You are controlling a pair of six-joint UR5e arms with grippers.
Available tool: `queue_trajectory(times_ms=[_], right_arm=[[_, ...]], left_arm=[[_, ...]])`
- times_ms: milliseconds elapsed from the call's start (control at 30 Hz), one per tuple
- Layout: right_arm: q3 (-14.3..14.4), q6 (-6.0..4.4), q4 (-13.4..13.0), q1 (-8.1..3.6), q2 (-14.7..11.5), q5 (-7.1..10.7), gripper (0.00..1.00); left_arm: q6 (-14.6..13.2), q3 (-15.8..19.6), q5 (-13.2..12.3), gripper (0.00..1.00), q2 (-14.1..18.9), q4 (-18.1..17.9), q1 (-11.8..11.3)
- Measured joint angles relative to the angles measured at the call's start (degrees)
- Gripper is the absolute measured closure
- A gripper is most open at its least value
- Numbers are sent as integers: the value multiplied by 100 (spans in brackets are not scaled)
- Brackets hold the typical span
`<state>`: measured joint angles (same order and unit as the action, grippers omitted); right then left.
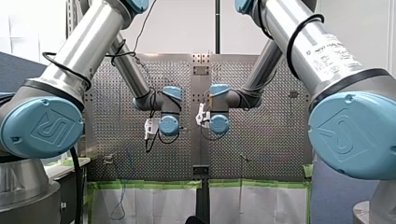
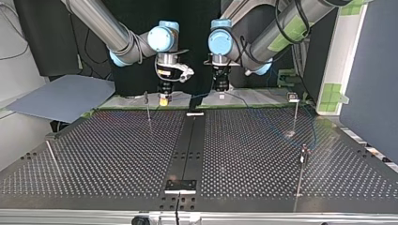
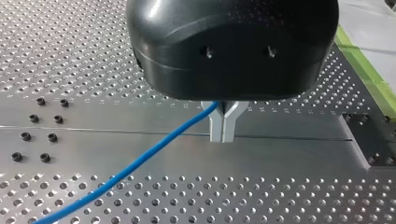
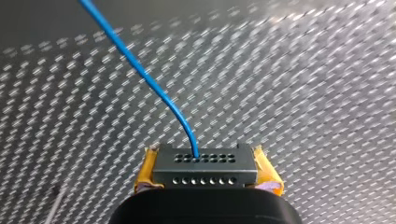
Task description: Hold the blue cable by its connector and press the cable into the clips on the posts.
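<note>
Two yellow-padded fingers of my right gripper (image 4: 204, 156) clamp the black connector (image 4: 205, 173), and the blue cable (image 4: 140, 74) leaves it over the perforated desk (image 4: 317, 93). Farther along, my left gripper (image 3: 222, 134) has its metal fingers closed on this cable, above the desk's middle strip.

Cable (image 4: 140, 72) is reading solid blue. Connector (image 4: 205, 161) is showing black w/ 2 rows of small round holes. My right gripper (image 4: 205, 173) is wearing yellow pads (image 4: 145, 172). My left gripper (image 3: 223, 136) is showing a glossy black body and grey metal fingers (image 3: 217, 128). Table (image 3: 280, 186) is looking silver-grey w/ an even hole grid. Green tape (image 3: 367, 74) is edging it. Joint caps (image 2: 159, 37) are showing lt blue.
</note>
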<state>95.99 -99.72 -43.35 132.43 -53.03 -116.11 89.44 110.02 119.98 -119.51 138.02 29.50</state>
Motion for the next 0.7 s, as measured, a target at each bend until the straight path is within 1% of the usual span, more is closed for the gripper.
queue_trajectory(times_ms=[133, 267, 367, 467, 533, 700], right_arm=[[201, -124, -202, -50, 189, -8, 100], [406, -305, -406, -115, 390, 1, 100], [564, -395, -564, -149, 548, 12, 100], [719, -426, -720, -193, 703, 16, 100], [807, -429, -808, -230, 790, 16, 100], [1061, -385, -1063, -370, 1046, 16, 100]], left_arm=[[4, 94, -4, 100, 0, -86, -16], [7, 174, -21, 100, -1, -151, -29], [6, 199, -66, 100, -23, -186, -38], [-4, 201, -135, 100, -107, -244, -34], [-2, 201, -173, 100, -182, -312, -18], [24, 147, -231, 100, -428, -551, 25]])
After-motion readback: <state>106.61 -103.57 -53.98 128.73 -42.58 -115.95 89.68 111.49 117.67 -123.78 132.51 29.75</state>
